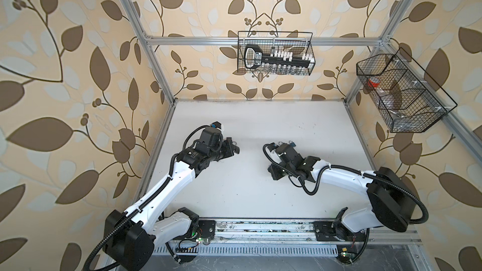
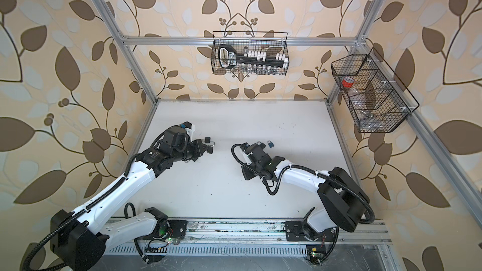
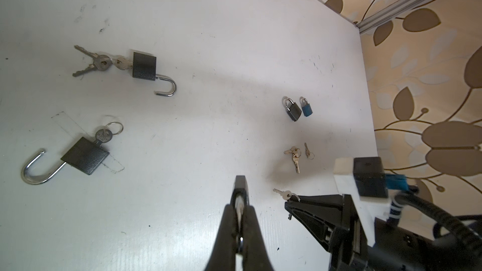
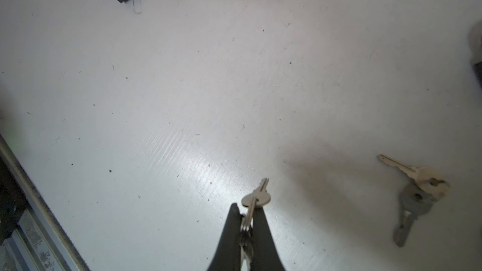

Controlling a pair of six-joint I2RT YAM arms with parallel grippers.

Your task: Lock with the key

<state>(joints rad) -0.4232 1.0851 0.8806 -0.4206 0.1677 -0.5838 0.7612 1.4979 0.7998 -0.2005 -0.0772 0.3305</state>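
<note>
In the right pincer [image 4: 247,211], the key [image 4: 257,196], blade outward.

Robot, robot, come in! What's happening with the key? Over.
Left gripper shut on black padlock. Right gripper shut on key, not yet inserted. Nothing between them.

A: What place are you in?
B: Robot lab cell. You've got aluminium frame [image 1: 195,40], leaf wallpaper panels [image 1: 65,100], white tabletop [image 1: 287,126], wire basket [image 1: 241,48] hung on the crossbar, left arm [image 1: 161,194] and right arm [image 1: 347,178] on a base rail [image 1: 260,226].
</note>
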